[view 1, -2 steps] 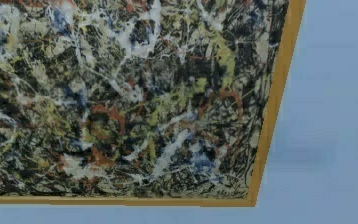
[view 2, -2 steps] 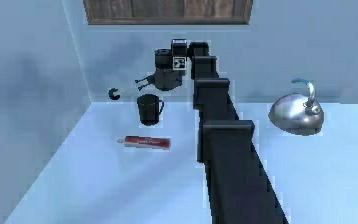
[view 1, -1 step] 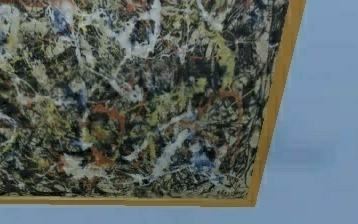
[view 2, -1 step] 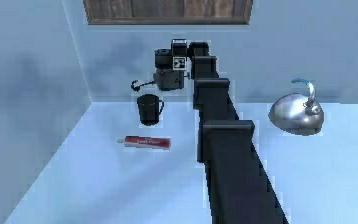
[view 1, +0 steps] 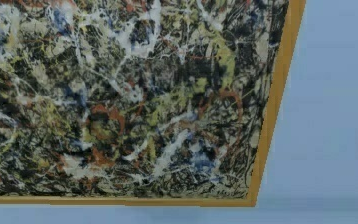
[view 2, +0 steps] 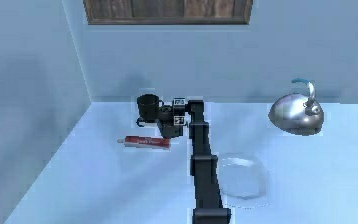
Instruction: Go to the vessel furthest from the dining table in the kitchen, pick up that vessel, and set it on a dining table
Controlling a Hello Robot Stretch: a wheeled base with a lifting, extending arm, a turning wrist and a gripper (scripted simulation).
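In the arm side view, the dark arm (view 2: 203, 170) rises from the bottom edge over a pale blue tabletop (view 2: 77, 180) set in a corner of pale blue walls. At its far end are two small white marker squares (view 2: 180, 104), and left of them is the gripper (view 2: 162, 114). A dark, rounded vessel (view 2: 147, 103), perhaps a mug, though it is too small to be sure, stands on the tabletop right at the fingers. Whether the fingers have hold of it, or touch it at all, cannot be told, nor can their own setting.

Just in front of the vessel, a thin red and white stick-like thing (view 2: 147, 142) lies flat on the tabletop. To the arm's right, a clear glass dish (view 2: 243, 176) lies near the bar. Well apart, toward the view's right, stands a shiny metal kettle (view 2: 293, 114) with a teal handle. A dark wood-framed panel (view 2: 167, 10) hangs on the wall above.

The forward view faces a large splatter painting (view 1: 117, 90) in a yellow-brown frame (view 1: 275, 110), hung on a pale blue wall (view 1: 332, 120)
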